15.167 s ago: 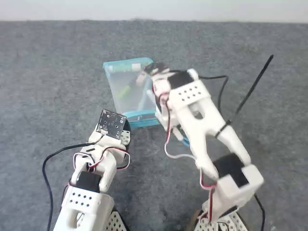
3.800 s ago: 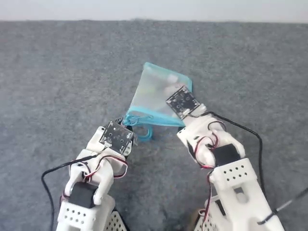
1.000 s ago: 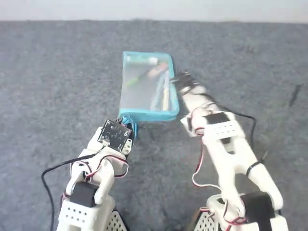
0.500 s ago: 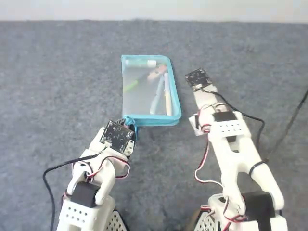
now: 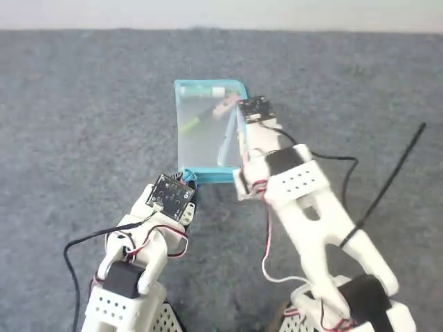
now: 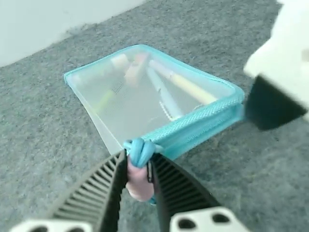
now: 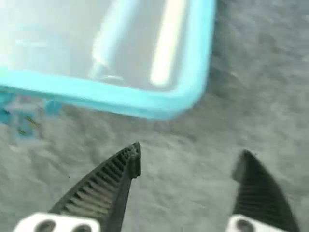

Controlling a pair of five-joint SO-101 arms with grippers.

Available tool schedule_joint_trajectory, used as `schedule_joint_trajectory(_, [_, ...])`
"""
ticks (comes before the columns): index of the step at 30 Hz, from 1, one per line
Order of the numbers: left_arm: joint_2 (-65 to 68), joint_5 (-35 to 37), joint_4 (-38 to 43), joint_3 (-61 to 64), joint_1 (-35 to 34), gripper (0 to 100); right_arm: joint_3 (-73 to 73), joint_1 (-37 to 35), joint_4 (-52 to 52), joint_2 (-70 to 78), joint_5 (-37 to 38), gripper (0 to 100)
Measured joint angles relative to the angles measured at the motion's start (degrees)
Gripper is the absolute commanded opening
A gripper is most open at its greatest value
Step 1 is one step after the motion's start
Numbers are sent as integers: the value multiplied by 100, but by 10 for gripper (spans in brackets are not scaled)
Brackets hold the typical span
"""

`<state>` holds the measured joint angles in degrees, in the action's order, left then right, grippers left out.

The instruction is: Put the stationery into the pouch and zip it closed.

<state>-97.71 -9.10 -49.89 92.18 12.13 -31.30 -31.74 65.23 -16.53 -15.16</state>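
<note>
Left wrist view: the left gripper (image 6: pixel 138 162) is pinching a turquoise cord loop (image 6: pixel 140 149) between its two black, ribbed fingers (image 6: pixel 104 186), the jaws drawn tight on it. A pink lump (image 6: pixel 137 186) is showing just under the loop. The loop is hanging off the near corner of the pouch (image 6: pixel 130 111), a flat rectangular sleeve of frosted, see-through plastic edged all round in turquoise fabric. A woven zip band (image 6: pixel 198 123) is running along the side nearest the gripper; whether that zip is fully drawn I cannot tell. The stationery is lying inside, blurred by the plastic: a yellow pen (image 6: pixel 186 87) and a pale blue pen (image 6: pixel 161 94) side by side, a green marker (image 6: pixel 104 101), and an orange-pink piece (image 6: pixel 133 70) toward the far end.

The right gripper (image 7: pixel 190 166) is hanging wide open, its toothed black fingers (image 7: pixel 116 181) well apart. It is hovering over bare carpet just beside the pouch's rounded corner, not touching it. In the high view the right arm (image 5: pixel 297 183), white plastic with black motor blocks, is stretching across the pouch's edge on that side. The left arm (image 5: pixel 142 232) is sitting just short of the near corner.

Everything is resting on a grey carpet (image 5: pixel 83 117) with a short, fuzzy nap, and a pale wall (image 5: pixel 221 12) is running along its far edge. Thin black cables (image 5: pixel 90 236) are trailing from the arms.
</note>
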Motion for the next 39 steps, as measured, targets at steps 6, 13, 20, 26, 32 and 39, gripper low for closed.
schedule_joint_trajectory(6, [0, 0, 0, 0, 0, 12, -185, -149, -809, 0, -1837, 372])
schedule_joint_trajectory(13, [0, 0, 0, 0, 0, 12, -413, -141, -1574, 35, -2611, 372])
schedule_joint_trajectory(20, [0, 0, 0, 0, 0, 12, -448, 141, -2382, 651, -3499, 372])
schedule_joint_trajectory(26, [0, 0, 0, 0, 0, 12, 53, 176, -2760, 1670, -3982, 372])
schedule_joint_trajectory(32, [0, 0, 0, 0, 0, 12, 756, 211, -2215, 2075, -4149, 370])
schedule_joint_trajectory(39, [0, 0, 0, 0, -18, 13, 1116, 325, -1125, 2075, -3174, 369])
